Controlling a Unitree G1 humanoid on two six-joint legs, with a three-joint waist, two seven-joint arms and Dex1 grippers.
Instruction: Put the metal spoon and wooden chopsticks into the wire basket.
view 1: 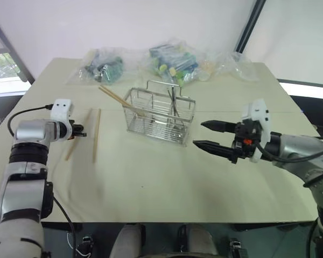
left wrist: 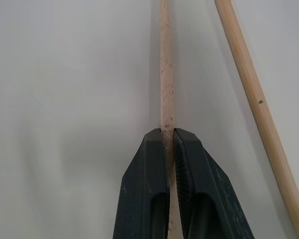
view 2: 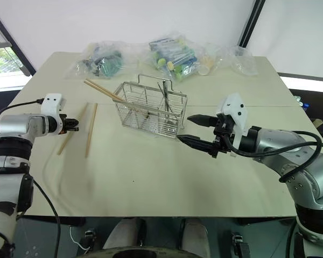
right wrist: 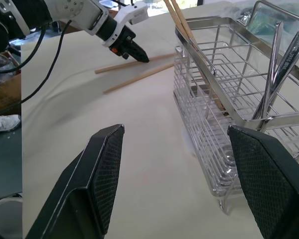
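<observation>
Clamping one of two loose wooden chopsticks (left wrist: 166, 74), left gripper (left wrist: 170, 144) was shut; two more chopsticks, metal spoon (view 1: 174, 102) stood in wire basket (view 1: 157, 115); right gripper (view 1: 204, 134) gaped empty.

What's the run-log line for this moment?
left gripper: shut on table chopstick | right gripper: open, beside wire basket | second chopstick: on table | in basket: chopstick pair, metal spoon

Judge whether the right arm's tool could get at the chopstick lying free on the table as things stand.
Probably not easily: the loose chopstick lies beyond the wire basket from the right tool, beside the left tool, which clamps its neighbour.
</observation>
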